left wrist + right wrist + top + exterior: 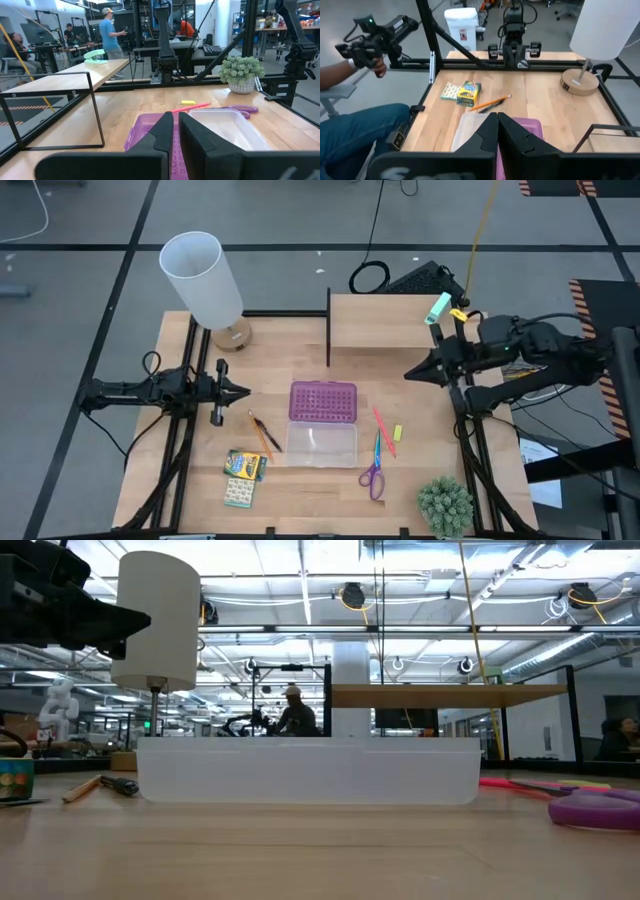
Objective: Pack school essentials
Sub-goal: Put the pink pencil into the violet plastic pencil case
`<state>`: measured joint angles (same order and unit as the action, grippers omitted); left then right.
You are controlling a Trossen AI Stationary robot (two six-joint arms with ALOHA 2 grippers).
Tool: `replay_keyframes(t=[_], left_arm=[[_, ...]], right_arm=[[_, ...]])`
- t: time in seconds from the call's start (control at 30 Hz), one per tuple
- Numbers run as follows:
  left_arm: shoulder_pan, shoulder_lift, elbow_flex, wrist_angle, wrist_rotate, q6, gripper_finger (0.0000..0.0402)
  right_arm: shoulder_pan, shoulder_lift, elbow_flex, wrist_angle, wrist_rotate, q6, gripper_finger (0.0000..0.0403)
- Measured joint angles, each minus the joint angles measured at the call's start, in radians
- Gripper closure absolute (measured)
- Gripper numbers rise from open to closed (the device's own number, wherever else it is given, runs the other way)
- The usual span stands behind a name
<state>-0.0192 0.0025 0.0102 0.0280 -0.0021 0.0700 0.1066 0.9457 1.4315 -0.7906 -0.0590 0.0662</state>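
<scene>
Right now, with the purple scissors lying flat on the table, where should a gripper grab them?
Grip the scissors from straight above, at the narrow neck between blades and purple handle loops. They lie flat, blades pointing toward the shelf, so jaws closing across the neck should fit.

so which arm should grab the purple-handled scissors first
Probably the right. The purple-handled scissors lie on the right arm's side of the clear plastic case. The right gripper hangs on that side; the left gripper sits across the case, both shut.
</scene>
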Motion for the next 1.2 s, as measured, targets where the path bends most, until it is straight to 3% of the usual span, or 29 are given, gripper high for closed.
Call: replay_keyframes(t=[0.33,0.47,0.7,1.2], left_arm=[[0.0,0.0,0.001,0.078,0.0,-0.165,0.0369],[-0.016,0.019,0.071,0.045,0.006,-0.234,0.0369],[-0.055,0.178,0.314,-0.108,0.001,-0.265,0.0369],[-0.167,0.726,1.02,-0.514,0.0,-0.178,0.0369]], right_arm=[[0.0,0.018,0.0,0.001,0.002,0.006,0.0403],[0.0,0.018,0.0,0.017,0.004,0.019,0.0403],[0.0,0.018,0.0,0.025,0.005,0.019,0.0403],[0.0,0.018,-0.05,0.067,0.005,0.019,0.0403]])
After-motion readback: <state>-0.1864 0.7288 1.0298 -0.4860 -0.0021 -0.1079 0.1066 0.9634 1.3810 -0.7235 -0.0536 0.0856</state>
